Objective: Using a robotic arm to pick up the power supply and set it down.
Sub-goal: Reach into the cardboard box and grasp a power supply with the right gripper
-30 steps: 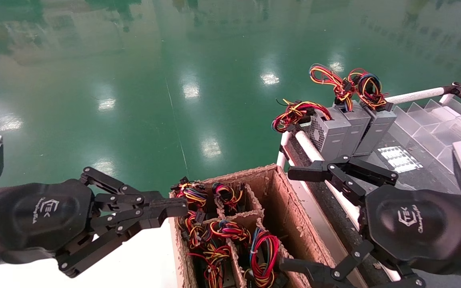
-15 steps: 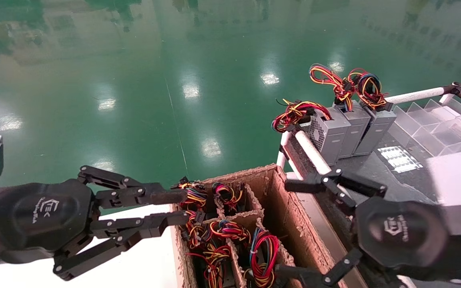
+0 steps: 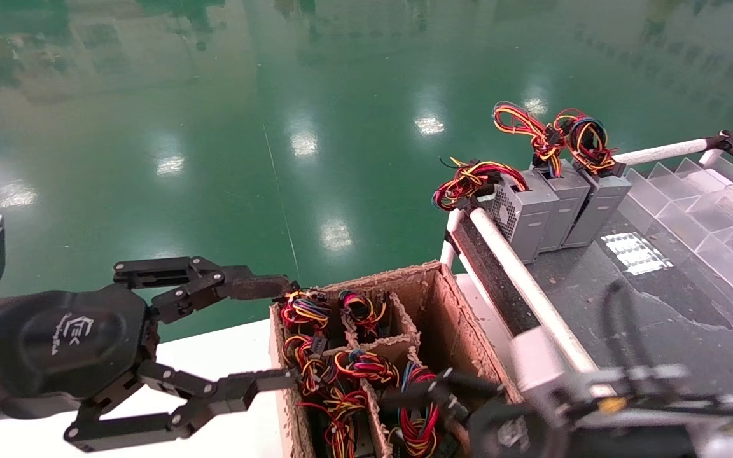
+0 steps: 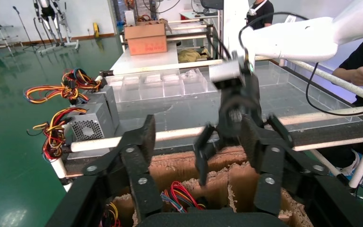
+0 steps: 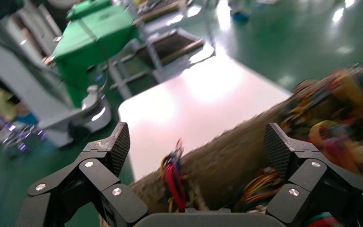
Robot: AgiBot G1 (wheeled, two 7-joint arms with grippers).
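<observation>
1. Hovering at the cardboard box's left edge, the left gripper has its fingers about half open.
2. Right gripper (blurred) hangs over the box's right compartments, fingers apart, nothing between them.
3. Power supply stands upright with two others at the table's far-left corner.

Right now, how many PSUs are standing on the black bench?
3, side by side at the bench's far left corner by the white rail: the power supply with the fan grille nearest the edge, a second in the middle, a third innermost. None hidden that I can see.
</observation>
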